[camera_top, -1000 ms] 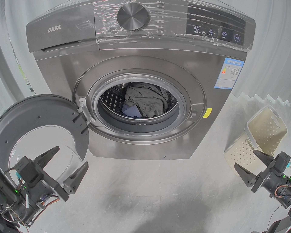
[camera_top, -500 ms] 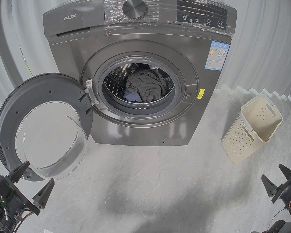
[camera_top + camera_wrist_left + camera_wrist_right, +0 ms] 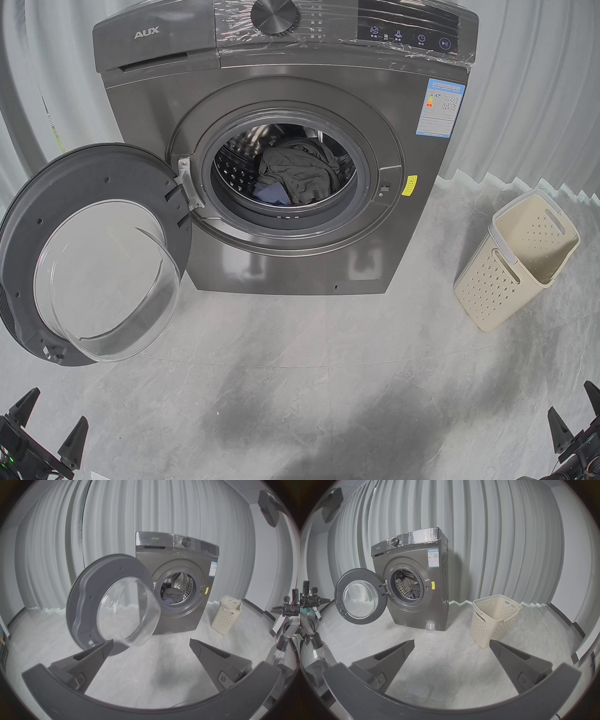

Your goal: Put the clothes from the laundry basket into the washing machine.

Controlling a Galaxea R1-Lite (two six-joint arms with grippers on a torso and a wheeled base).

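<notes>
Walls: pale pleated curtain [image 3: 503,542] runs around the room and reaches down to the floor; a plain white wall panel [image 3: 265,573] adjoins it.
Floor: light grey marbled tiles [image 3: 325,387], thin seams, faint gloss.
Skirting: dark strip [image 3: 564,617] along the wall foot.
Robot's own head: grey unit [image 3: 268,506] high at one side.
Light: even, diffuse.

The grey floor [image 3: 325,375] carries the washing machine [image 3: 350,262] and, near its right side, the laundry basket [image 3: 494,287].

I see a pale pleated curtain [image 3: 537,94] hanging down to the grey tiled floor [image 3: 325,375]. A dark baseboard [image 3: 254,607] runs under a bare white wall [image 3: 268,573], and my own grey head [image 3: 268,506] sits high up.
</notes>
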